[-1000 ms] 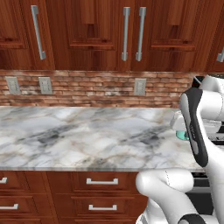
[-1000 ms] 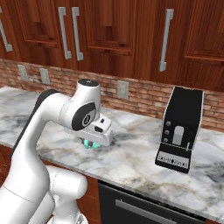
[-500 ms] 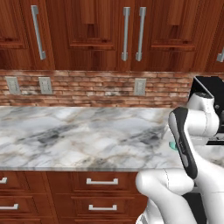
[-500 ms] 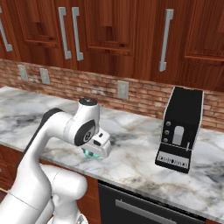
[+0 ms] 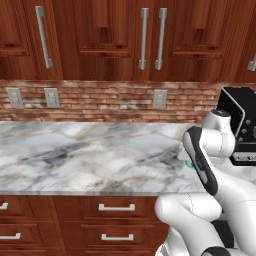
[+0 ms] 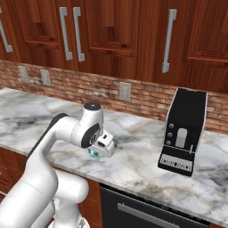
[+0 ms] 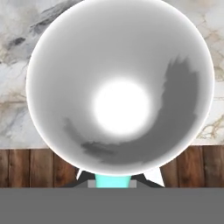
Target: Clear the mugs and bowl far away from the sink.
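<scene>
A teal mug [image 7: 118,100] is being held by the gripper [image 6: 95,153], jaws clamped narrowly on its handle; it is being lowered toward the marble counter [image 6: 133,164] near its front edge. Compared with a second ago, the arm is being folded lower; set-down is judged imminent, beside the coffee machine [image 6: 183,132].

The arm folds low over itself, wrist pointing down; the gripper [image 6: 95,154], apparently, is clamped tight.
</scene>
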